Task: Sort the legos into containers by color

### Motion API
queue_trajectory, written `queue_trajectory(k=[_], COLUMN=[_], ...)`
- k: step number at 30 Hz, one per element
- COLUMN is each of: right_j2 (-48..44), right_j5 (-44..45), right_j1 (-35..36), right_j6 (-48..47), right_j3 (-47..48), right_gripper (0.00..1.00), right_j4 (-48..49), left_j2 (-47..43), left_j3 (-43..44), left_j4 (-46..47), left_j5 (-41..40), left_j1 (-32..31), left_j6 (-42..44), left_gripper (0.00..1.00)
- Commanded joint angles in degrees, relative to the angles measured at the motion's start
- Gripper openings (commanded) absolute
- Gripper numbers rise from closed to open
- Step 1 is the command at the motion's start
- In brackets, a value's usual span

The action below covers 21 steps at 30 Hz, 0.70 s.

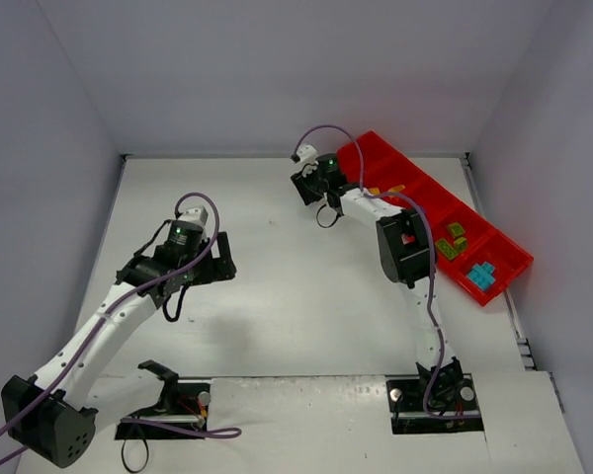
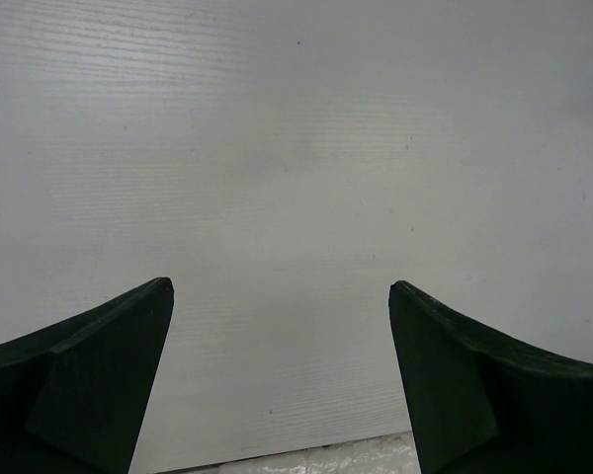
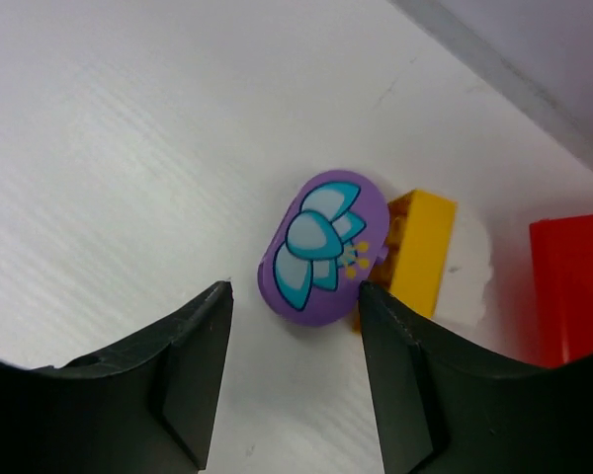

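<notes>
The right claw (image 3: 292, 291) is rather narrow and holds nothing. The purple lego (image 3: 321, 247) lies on the surface (image 3: 128, 118) just past its tips, beside a yellow lego (image 3: 420, 252), near the red tray (image 3: 573, 286) at the far right. The left claw (image 2: 282, 296) is wide and empty.

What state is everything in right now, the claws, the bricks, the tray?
left claw: open, empty, over the bare table.
right claw: jaws apart, the purple brick just past the tips, not clamped.
purple brick: on the table, flower print up.
yellow brick: on the table, beside the purple brick.
red tray: holds cyan bricks, green bricks and orange bricks, each colour in its own compartment.
</notes>
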Motion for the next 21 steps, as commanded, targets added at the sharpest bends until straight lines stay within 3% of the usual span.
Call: queue_trajectory(k=[1, 10, 16, 21], right_j2=[-4.3, -16.1, -16.8, -13.2], right_j5=[-1.2, 1.7, 6.2, 8.8], right_j1=[2.1, 4.4, 4.2, 4.5], right_j6=[1.9, 4.1, 7.6, 18.0], right_j3=[-6.7, -19.4, -14.9, -8.6], right_gripper=[0.50, 0.49, 0.52, 0.68], right_j4=[-6.0, -5.3, -5.9, -6.5], left_j2=[-1.2, -2.4, -2.7, -2.9], left_j3=[0.8, 0.5, 0.5, 0.6], left_j4=[1.4, 2.4, 2.5, 2.1], left_j5=[0.2, 0.2, 1.8, 1.5], left_j1=[-0.1, 0.0, 0.0, -0.1], left_j6=[-1.1, -1.0, -0.9, -1.1], left_gripper=[0.84, 0.84, 0.84, 0.84])
